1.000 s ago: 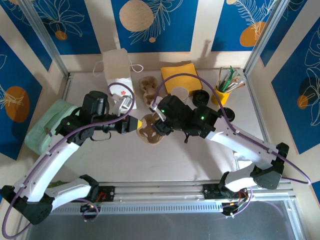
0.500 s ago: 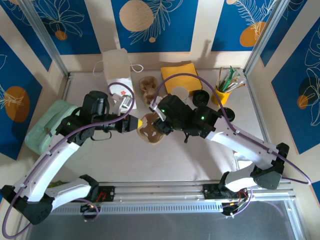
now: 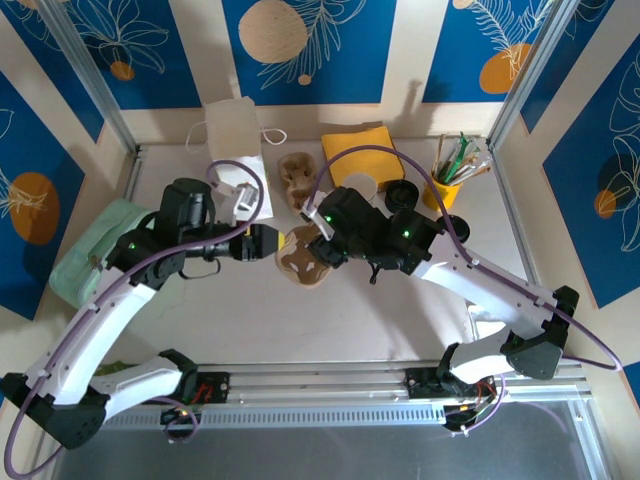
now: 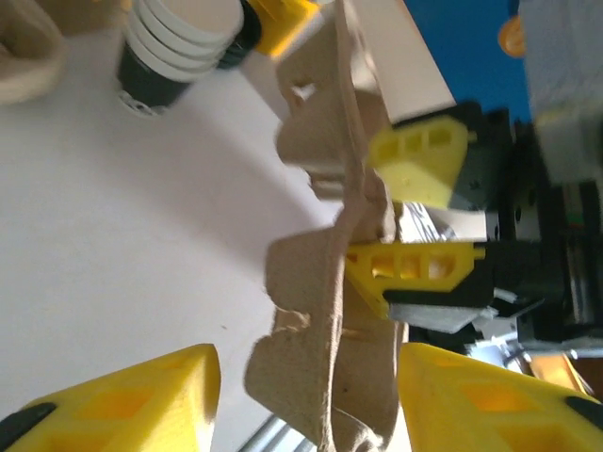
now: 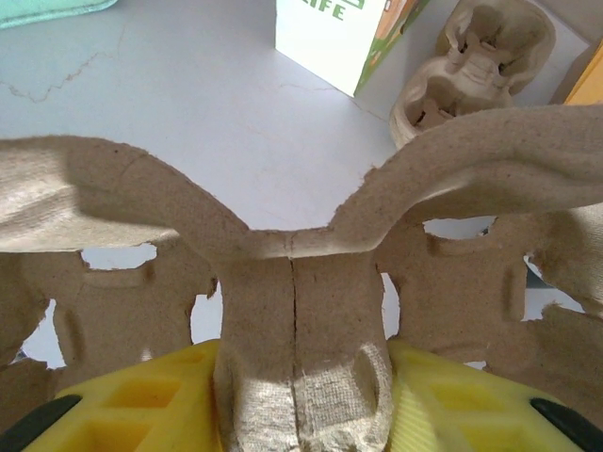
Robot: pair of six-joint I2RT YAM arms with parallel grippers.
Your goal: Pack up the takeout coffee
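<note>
1. Viewing top: right gripper [image 3: 306,242] pinches cup carrier [image 3: 303,268]; left gripper [image 3: 264,243] just beside it; takeout coffee [image 3: 358,185] sits behind, apart.
2. Left wrist: fingers [image 4: 141,400] spread, carrier edge between them; an off-centre close may crumple it.
3. Right wrist: fingers [image 5: 122,405] clamp the carrier spine; thin pulp could slip.

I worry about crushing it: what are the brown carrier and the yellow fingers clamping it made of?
Cup carrier: moulded paper pulp, it seems; matte, speckled, fibrous, with ragged edges. Right gripper fingers: likely hard plastic; smooth, uniformly yellow, with moulded rectangular recesses.
</note>
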